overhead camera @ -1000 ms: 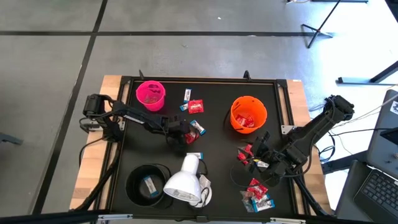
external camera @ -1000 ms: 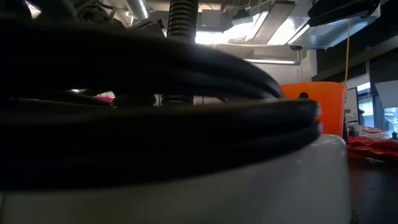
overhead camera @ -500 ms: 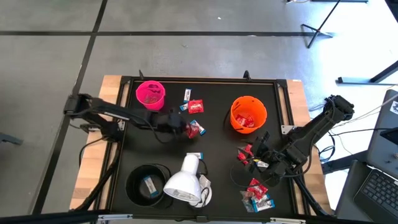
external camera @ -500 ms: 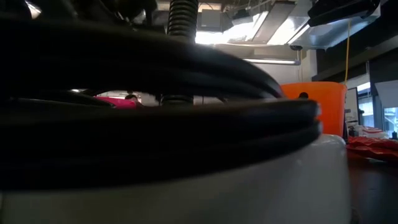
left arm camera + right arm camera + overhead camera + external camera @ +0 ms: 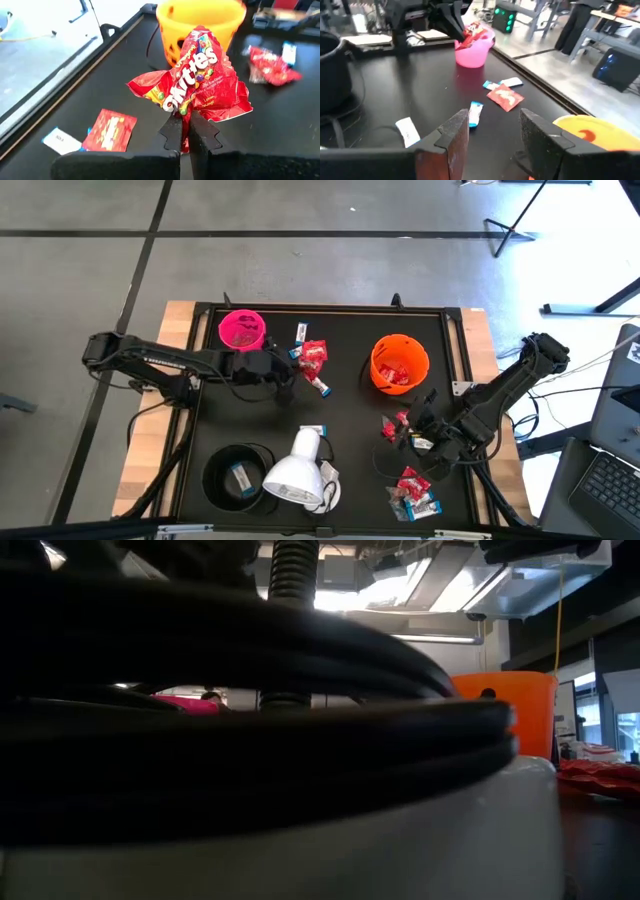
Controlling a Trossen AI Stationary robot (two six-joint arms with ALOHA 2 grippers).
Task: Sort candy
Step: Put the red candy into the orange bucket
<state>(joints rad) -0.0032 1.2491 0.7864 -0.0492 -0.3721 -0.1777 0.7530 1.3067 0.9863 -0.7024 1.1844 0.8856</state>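
Black matting covered the table (image 5: 340, 435), ringed by grey floor, with cups and loose sweets spread across it. At about ten o'clock from the table's middle the left gripper (image 5: 189, 131) had its fingers pinched tight on the bottom edge of a red crinkly packet (image 5: 197, 80), lifted clear of the mat, just beside the pink cup (image 5: 242, 332). Seen from the right wrist, that packet (image 5: 472, 35) hung close to the pink cup's rim.

The hold looked thin: only a fold of wrapper sat between the fingers, and the packet stood up loosely above them. A quick swing toward the orange cup (image 5: 399, 364), at two o'clock, could let the wrapper slide out and fall among the loose pieces at twelve o'clock, a second red packet (image 5: 314, 355) and slim white-and-blue bars (image 5: 301, 332). Let go too early, it might land in the pink cup, which already held small pinkish pieces.

At four o'clock the right gripper (image 5: 490, 132) waited with fingers spread and nothing between them, beside a heap of red packets (image 5: 413, 485). Its arm lay near the orange cup, so a low crossing by the left arm risked a bump
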